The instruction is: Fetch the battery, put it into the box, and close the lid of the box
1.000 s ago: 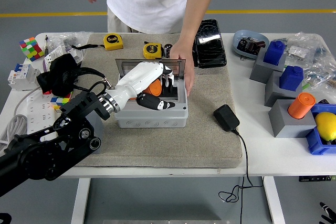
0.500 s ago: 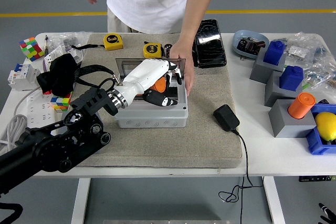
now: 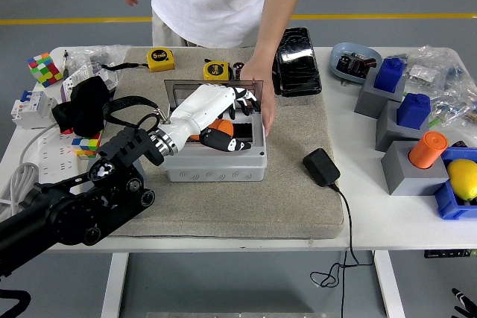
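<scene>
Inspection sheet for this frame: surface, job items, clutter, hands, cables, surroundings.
Surface: white table with a grey mat.
Job's things: grey box open, lid raised at its far side; orange battery inside.
Clutter: two tape measures, cube puzzle, black tray, blue and grey blocks, bags.
Hands: left hand over the box at the battery, grasp unclear; right just in view at the bottom right corner. A person's hand steadies the box.
Cables: black adapter, cord over the near edge.
Surroundings: grey floor, yellow line.

White table (image 3: 387,217) under beige mat (image 3: 298,202)
</scene>
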### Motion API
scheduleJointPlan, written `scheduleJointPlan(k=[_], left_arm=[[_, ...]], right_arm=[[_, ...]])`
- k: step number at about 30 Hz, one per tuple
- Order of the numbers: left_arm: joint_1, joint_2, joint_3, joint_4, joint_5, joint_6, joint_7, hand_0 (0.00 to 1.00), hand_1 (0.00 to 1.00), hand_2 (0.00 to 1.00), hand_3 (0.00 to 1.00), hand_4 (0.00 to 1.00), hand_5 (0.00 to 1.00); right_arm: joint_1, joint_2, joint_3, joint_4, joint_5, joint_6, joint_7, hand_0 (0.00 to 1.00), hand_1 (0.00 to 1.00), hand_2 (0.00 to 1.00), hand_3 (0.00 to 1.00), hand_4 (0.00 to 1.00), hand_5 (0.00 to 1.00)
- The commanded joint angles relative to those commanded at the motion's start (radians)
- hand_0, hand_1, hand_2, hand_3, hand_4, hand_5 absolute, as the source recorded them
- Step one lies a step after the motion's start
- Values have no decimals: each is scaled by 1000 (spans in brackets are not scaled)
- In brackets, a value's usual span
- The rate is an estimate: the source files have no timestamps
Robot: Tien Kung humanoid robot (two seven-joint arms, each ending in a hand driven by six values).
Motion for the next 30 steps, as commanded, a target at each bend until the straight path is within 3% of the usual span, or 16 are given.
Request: scheduleJointPlan(k=[10, 26, 27, 30], left_arm=[[21, 10, -24, -26, -8, 7, -11, 199, 300, 466, 664, 998, 213], [106, 48, -149, -214, -46, 53, -60, 209, 296, 431, 659, 998, 246], [110, 50, -164, -221, -44, 61, -68, 312, 476, 491, 657, 998, 329], [116, 51, -219, -231, -38, 74, -77, 312, 476, 491, 657, 998, 329]], right_arm=[[-2, -1, -7, -1, 3, 0, -3, 660, 663, 669, 548, 954, 463], [-3, -2, -5, -1, 0, 2, -3, 661, 664, 669, 548, 954, 464], [-3, -2, -5, -1, 0, 3, -3, 661, 664, 669, 548, 953, 465], [-4, -3, -4, -1, -2, 3, -3, 661, 664, 669, 548, 953, 465]])
